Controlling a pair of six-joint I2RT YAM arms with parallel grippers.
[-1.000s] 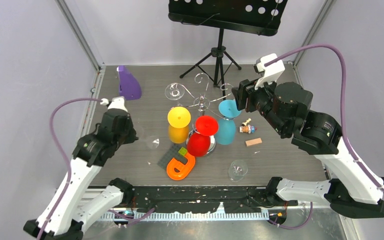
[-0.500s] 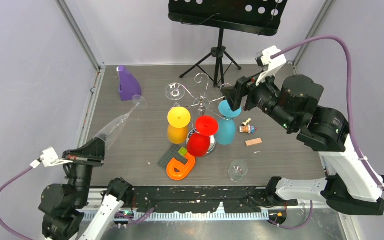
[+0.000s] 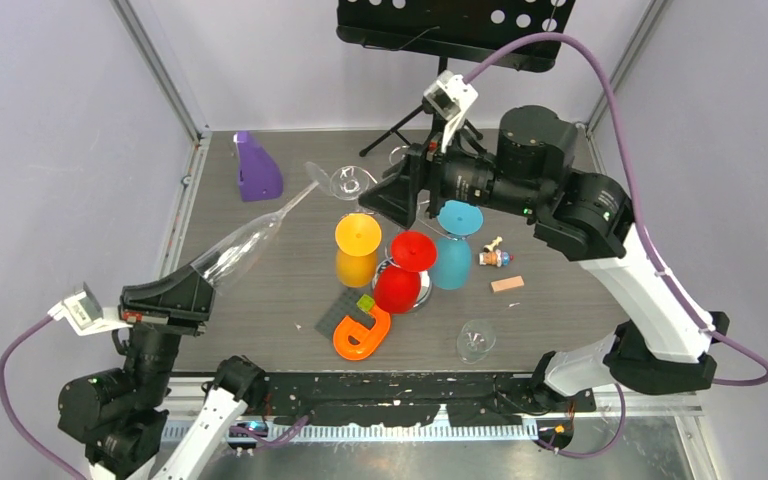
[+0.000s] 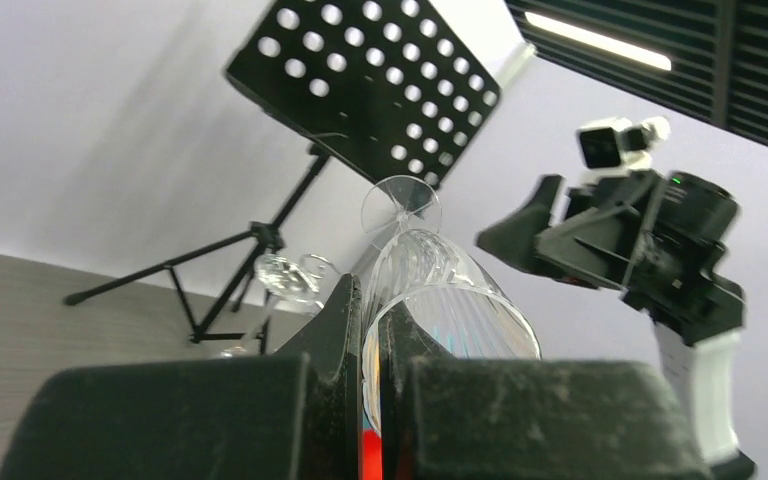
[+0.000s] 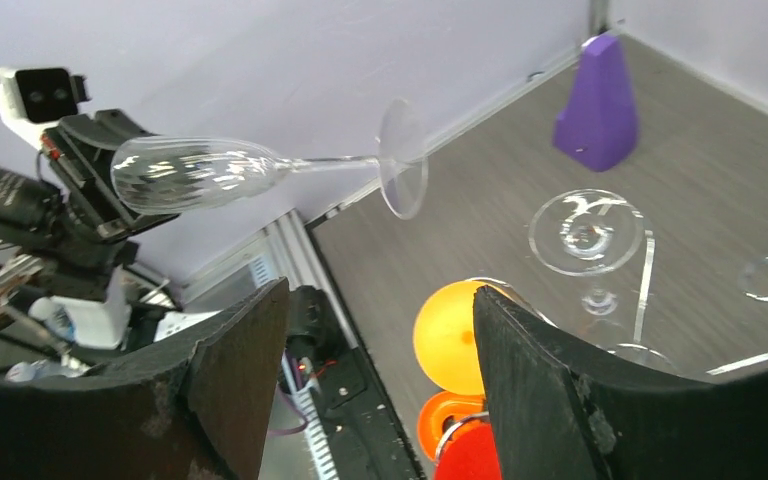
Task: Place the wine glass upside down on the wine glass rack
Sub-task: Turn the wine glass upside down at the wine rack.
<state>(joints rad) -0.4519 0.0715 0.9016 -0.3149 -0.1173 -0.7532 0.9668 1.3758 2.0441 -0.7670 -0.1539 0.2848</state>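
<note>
The clear wine glass (image 3: 245,245) is held by its rim in my left gripper (image 3: 192,287), tilted up in the air with its foot (image 3: 312,175) pointing at the rack. In the left wrist view the jaws pinch the glass wall (image 4: 430,290). The chrome wine glass rack (image 3: 424,287) stands mid-table with yellow (image 3: 357,245), red (image 3: 405,265), blue (image 3: 453,245) and clear (image 3: 350,182) glasses hung upside down. My right gripper (image 3: 370,200) is open and empty above the rack, just right of the glass foot, which shows in the right wrist view (image 5: 402,172).
A black music stand (image 3: 442,110) stands behind the rack. A purple cone (image 3: 257,167) is at the back left. An orange piece (image 3: 360,333) and grey plate (image 3: 340,312) lie in front. Another clear glass (image 3: 476,340), a small toy (image 3: 492,257) and a wooden block (image 3: 507,284) lie at the right.
My left arm pulled back and lifted the clear glass off the table, then raised its foot toward the rack. My right arm swung left over the rack toward the foot.
</note>
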